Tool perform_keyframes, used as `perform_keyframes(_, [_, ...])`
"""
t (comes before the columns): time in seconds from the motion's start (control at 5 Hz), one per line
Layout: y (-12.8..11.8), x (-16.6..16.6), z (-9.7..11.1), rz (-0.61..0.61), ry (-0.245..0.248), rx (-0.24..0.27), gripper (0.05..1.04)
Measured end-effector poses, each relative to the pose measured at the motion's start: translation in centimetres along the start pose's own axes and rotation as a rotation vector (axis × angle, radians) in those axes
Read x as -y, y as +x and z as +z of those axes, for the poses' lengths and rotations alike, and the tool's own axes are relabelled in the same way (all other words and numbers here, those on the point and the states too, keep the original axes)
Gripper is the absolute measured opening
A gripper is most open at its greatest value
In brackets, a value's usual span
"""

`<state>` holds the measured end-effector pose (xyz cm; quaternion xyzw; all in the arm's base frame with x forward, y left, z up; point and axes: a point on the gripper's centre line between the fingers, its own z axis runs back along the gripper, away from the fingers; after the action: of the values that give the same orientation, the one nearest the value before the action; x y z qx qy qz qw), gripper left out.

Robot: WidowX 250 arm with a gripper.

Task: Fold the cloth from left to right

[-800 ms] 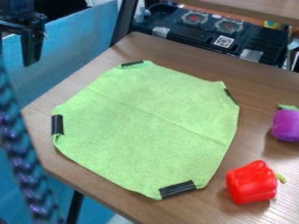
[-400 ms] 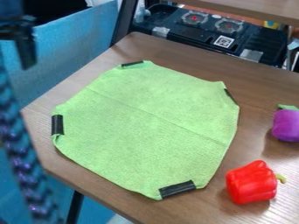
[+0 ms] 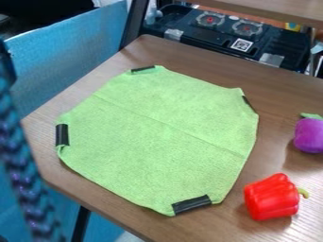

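Gripper point(image 3: 5, 64) at the left edge, farther toward the border than just before; cannot tell whether clenched or released. Below, braided cord point(image 3: 24, 175). Next, left black tab point(image 3: 62, 135) on the green cloth point(image 3: 157, 142), spread flat on the table point(image 3: 189, 59) and unchanged, so apparently still unfolded. Probably needs a return inward, a pinch near that tab, then a carry rightward, stopping short of red pepper point(image 3: 271, 197) and purple toy point(image 3: 309, 135).
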<state>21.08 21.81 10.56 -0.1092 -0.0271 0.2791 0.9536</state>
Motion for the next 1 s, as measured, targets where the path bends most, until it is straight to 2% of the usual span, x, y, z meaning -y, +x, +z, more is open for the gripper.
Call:
perform_keyframes(0.2, [-0.3, -0.8, -1.6, 0.069, -0.046, 0.063, 0.999])
perform_keyframes(0.4, [-0.6, -0.6, -3.6, 0.11, -0.06, 0.104, 0.999])
perform_keyframes(0.6, [-0.9, 0.3, -5.7, 0.123, -0.062, 0.138, 0.999])
perform_keyframes(1.0, [-1.3, 1.9, -8.2, 0.121, -0.048, 0.179, 0.999])
